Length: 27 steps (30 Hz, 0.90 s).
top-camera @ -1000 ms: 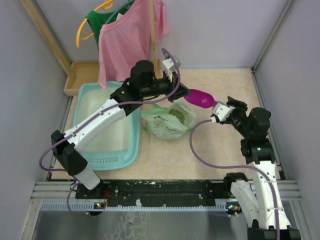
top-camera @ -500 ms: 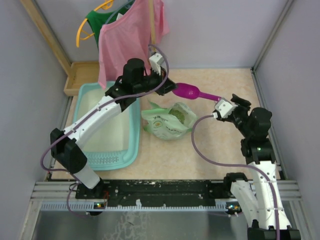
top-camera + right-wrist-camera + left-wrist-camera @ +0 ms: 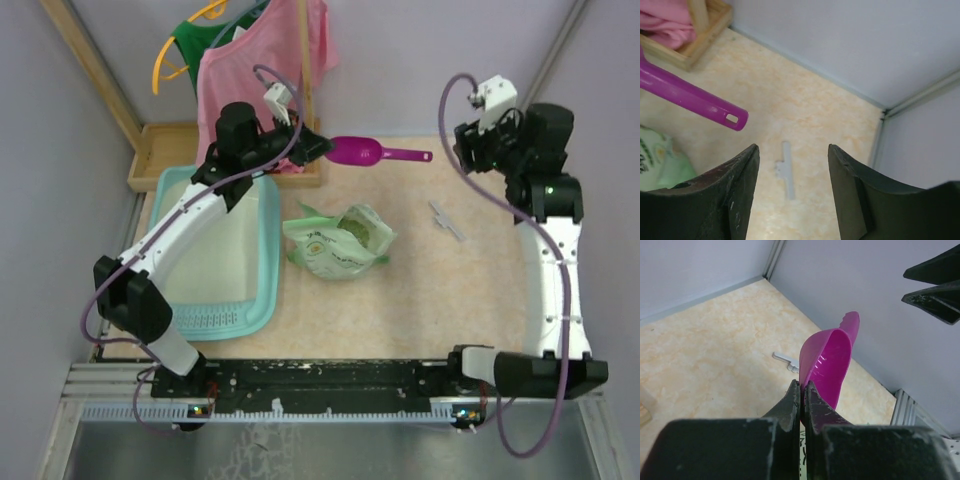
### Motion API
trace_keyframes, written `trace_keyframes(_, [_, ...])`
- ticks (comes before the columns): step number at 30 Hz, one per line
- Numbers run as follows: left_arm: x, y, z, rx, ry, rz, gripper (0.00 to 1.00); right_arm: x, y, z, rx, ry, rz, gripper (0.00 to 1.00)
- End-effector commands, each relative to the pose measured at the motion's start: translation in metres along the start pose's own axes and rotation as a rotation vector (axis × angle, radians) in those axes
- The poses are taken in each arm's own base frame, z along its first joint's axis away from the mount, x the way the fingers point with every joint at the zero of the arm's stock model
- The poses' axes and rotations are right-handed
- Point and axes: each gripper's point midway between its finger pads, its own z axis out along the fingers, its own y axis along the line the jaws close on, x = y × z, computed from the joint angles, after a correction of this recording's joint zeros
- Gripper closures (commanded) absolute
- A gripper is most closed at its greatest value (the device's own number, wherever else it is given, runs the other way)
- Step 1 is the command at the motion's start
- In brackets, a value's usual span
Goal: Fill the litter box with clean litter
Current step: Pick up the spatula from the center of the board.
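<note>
Since the earlier frame the left arm has swung the magenta scoop [image 3: 360,152] back toward the far edge of the table, and the right arm has lifted away to the far-right corner. The left gripper [image 3: 801,386] is clamped on the rim of the scoop's bowl. The right gripper [image 3: 792,150] has its fingers wide apart, holding nothing. One litter box [image 3: 215,320] lies along the left edge, its whitish base showing. One pale green bag [image 3: 325,250] sits open mid-table, just beside the box, with the clean litter [image 3: 352,228] inside it. One grey clip [image 3: 447,220] lies to its right.
</note>
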Motion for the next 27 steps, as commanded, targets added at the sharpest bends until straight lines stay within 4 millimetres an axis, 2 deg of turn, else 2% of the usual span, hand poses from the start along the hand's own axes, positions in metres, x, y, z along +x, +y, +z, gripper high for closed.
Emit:
trace_keyframes(1, [-0.043,-0.007,-0.022,0.061,-0.115,0.001,1.00,-0.032,0.021,-0.016,-0.282,0.012,0.407,0.45])
trace_keyframes(3, [-0.045,0.000,-0.032,0.057,-0.128,-0.021,1.00,-0.051,0.019,-0.025,-0.445,-0.053,0.562,0.48])
trace_keyframes(4, [-0.046,0.001,-0.036,0.063,-0.134,-0.039,1.00,-0.055,0.008,-0.029,-0.508,-0.102,0.637,0.48])
trace_keyframes(6, [-0.046,0.004,-0.045,0.074,-0.142,-0.066,1.00,-0.058,0.008,-0.037,-0.731,-0.155,0.802,0.49])
trace_keyframes(8, [-0.045,0.000,-0.050,0.107,-0.143,-0.085,1.00,-0.047,0.020,-0.043,-0.959,-0.100,0.894,0.51])
trace_keyframes(9, [-0.043,-0.003,-0.051,0.126,-0.135,-0.094,1.00,-0.040,0.026,-0.047,-0.986,-0.070,0.885,0.51])
trace_keyframes(11, [-0.040,-0.013,-0.052,0.189,-0.122,-0.105,1.00,-0.028,0.039,-0.050,-1.014,-0.050,0.853,0.42])
trace_keyframes(14, [-0.035,-0.023,-0.052,0.258,-0.110,-0.144,1.00,-0.026,0.052,-0.051,-1.051,-0.037,0.838,0.34])
trace_keyframes(20, [-0.032,-0.028,-0.052,0.288,-0.095,-0.165,1.00,-0.027,0.058,-0.047,-1.073,-0.037,0.816,0.33])
trace_keyframes(25, [-0.024,-0.033,-0.047,0.273,-0.063,-0.159,1.00,-0.034,0.090,-0.049,-1.168,-0.023,0.768,0.35])
trace_keyframes(27, [-0.022,-0.035,-0.046,0.278,-0.059,-0.163,1.00,-0.035,0.095,-0.048,-1.174,-0.026,0.764,0.35])
